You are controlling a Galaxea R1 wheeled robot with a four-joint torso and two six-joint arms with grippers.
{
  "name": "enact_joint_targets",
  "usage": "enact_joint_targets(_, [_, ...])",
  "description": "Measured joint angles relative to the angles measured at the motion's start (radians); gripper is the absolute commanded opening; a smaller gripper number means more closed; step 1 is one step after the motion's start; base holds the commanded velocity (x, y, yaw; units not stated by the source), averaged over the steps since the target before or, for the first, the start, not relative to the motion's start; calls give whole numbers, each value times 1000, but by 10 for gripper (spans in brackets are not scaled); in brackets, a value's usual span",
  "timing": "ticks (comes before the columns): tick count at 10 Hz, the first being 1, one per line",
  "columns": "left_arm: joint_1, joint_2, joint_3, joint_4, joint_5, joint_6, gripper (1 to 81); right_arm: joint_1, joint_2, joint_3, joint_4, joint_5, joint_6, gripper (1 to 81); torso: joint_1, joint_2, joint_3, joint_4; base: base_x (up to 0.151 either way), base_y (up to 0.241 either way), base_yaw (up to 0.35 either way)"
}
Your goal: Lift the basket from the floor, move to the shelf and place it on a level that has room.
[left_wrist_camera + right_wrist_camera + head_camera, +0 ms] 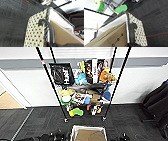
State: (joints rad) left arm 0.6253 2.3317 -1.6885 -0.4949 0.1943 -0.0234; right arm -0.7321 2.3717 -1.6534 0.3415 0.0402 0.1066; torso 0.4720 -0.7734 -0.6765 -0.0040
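Note:
The cream woven basket point(87, 127) with its dark braided rim sits at the near edge of the head view, over the dark carpet floor point(42, 119), with brown cardboard point(88, 136) inside. The black wire shelf point(51, 82) stands straight ahead on castors. Its posts run past the picture's top, and the levels that show are crowded with packets and toys. My left gripper point(50, 45) is shut on one black loop handle point(51, 30) of the basket point(35, 33). My right gripper point(130, 45) is shut on the other handle point(131, 31) of the basket point(138, 31).
A white wall runs behind the shelf. Tan wooden flooring point(7, 100) begins at the far left beyond a white frame. Dark seats or bags point(157, 102) stand at the right. A strip of carpet separates the basket from the shelf's castors point(65, 120).

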Motion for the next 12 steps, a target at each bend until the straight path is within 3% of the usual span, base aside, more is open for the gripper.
enact_joint_targets(4, [17, -36, 53, 0, 1, 0, 10, -16, -57, 100, 0, 26, 7, 10, -90, 135, 104, 0, 0, 0, 0])
enact_joint_targets(8, [59, -60, 90, 0, 6, 1, 10, -51, -64, 117, -1, 38, 8, 10, -181, 272, 207, 0, 0, 0, 0])
enact_joint_targets(12, [55, -36, 111, 2, -4, 3, 10, -44, -36, 117, -3, 38, 7, 10, -270, 407, 269, 0, 0, 0, 0])
